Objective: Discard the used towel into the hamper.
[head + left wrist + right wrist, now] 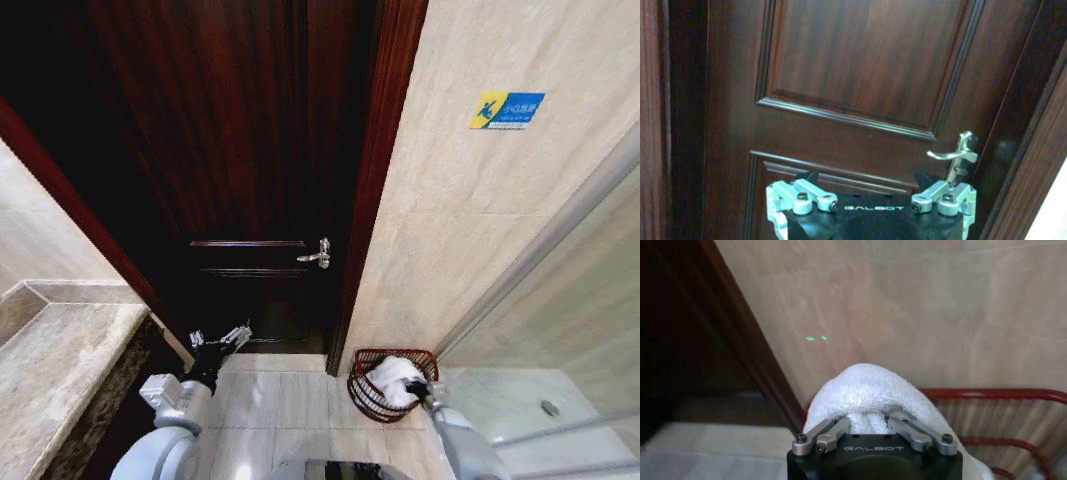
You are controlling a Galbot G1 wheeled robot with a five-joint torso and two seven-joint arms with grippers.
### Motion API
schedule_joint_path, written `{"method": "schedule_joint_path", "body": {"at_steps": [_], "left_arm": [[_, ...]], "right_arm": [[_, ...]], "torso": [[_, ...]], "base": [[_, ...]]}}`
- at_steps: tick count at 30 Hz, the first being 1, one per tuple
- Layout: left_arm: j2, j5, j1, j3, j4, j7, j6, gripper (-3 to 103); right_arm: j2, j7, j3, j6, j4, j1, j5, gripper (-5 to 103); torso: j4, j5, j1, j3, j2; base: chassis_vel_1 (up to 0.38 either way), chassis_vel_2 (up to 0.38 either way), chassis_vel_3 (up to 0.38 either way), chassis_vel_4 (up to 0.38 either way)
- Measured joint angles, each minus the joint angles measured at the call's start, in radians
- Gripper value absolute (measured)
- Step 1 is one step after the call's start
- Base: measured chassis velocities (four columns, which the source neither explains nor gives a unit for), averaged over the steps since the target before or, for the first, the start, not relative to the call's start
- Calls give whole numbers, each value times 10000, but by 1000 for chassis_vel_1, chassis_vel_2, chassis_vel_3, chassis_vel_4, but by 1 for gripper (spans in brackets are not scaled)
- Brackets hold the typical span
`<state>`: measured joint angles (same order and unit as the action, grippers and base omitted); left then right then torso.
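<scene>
left gripper (222,338) idle, fingers spread wide, nothing held, facing dark wooden door (240,150) near its handle (317,254). right gripper (418,385) clamped on white towel (393,380), over hamper (365,398) on floor beside tiled wall (470,210).

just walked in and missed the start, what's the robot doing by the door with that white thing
The right gripper is shut on a white towel and holds it over the hamper, a reddish-brown wire basket on the floor tiles against the marble wall, right beside the dark wooden door. The towel sits at the basket's opening, not yet let go. The left gripper is open and idle, held low in front of the door, below its silver handle.
</scene>
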<state>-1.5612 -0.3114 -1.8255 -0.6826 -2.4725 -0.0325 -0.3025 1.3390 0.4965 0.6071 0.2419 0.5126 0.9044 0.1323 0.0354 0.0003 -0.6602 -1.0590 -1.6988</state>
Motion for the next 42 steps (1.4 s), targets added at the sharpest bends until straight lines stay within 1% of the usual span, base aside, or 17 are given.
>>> {"method": "schedule_joint_path", "body": {"at_steps": [3,4,5,9,12,17,19,21,22,25,26,27,28,30,35,38,42], "left_arm": [[1,0,0,0,0,-1,0,97],[1,0,0,0,0,-1,0,97],[0,0,0,-1,0,-1,0,97],[0,0,0,0,0,-1,0,97],[0,0,0,0,0,-1,0,97],[0,0,0,0,0,-1,0,97],[0,0,0,0,0,-1,0,97],[1,0,0,0,0,-1,0,97],[0,0,0,0,0,0,0,97],[0,0,0,0,0,-1,0,97],[0,1,0,0,0,-1,0,97],[0,1,0,0,0,-1,0,97],[0,0,0,0,0,-1,0,97],[0,0,0,0,0,-1,0,97],[0,0,0,0,0,-1,0,97],[0,0,0,0,0,-1,0,97],[0,0,0,0,0,-1,0,97]], "right_arm": [[-56,-1225,-15,-794,-69,-145,-965,12],[-56,-1225,-15,-794,-69,-145,-965,12],[-166,-1986,26,-1134,-267,-256,-1582,12],[-507,-3356,104,-1005,-862,-526,-1999,12],[-540,-3164,101,-754,-801,-474,-1949,12],[-189,-1043,31,-414,-224,-200,-557,12],[-46,-1288,2,-485,-182,-191,-692,12],[140,-3020,76,-770,-670,-548,-1956,12],[88,-3484,88,-917,-837,-687,-2362,12],[-33,-3553,101,-966,-887,-753,-2745,12],[-101,-2998,129,-966,-740,-686,-2699,12],[-101,-2998,129,-966,-740,-686,-2699,12],[-116,-2038,110,-935,-581,-593,-1959,12],[-84,-1585,56,-1144,-278,-453,-1271,12],[-49,-2170,65,-1178,-530,-534,-1677,10],[-182,-2400,75,-1263,-632,-540,-1819,25],[-260,-2499,76,-1292,-684,-579,-1783,36]], "torso": [[1,-1,0,0,0],[1,-1,0,0,0],[-4,-1,0,0,0],[-7,-9,0,-1,0],[-9,-12,0,0,0],[-2,0,0,0,0],[1,2,1,0,0],[0,7,0,-1,0],[2,-1,0,-1,0],[-3,-16,0,0,0],[-8,-16,0,0,0],[-8,-16,0,0,0],[-9,1,0,-1,0],[-6,-3,0,0,0],[0,1,0,0,0],[-5,-8,0,0,0],[-5,-4,0,0,0]], "base": [[0,0,0,0],[0,0,0,0],[0,0,0,0],[0,0,0,0],[0,0,0,0],[0,0,0,0],[0,0,0,0],[0,0,0,0],[0,0,0,0],[0,0,0,0],[0,0,0,0],[0,0,0,0],[0,0,0,0],[0,0,0,0],[0,0,0,0],[0,0,0,0],[0,0,0,0]]}}
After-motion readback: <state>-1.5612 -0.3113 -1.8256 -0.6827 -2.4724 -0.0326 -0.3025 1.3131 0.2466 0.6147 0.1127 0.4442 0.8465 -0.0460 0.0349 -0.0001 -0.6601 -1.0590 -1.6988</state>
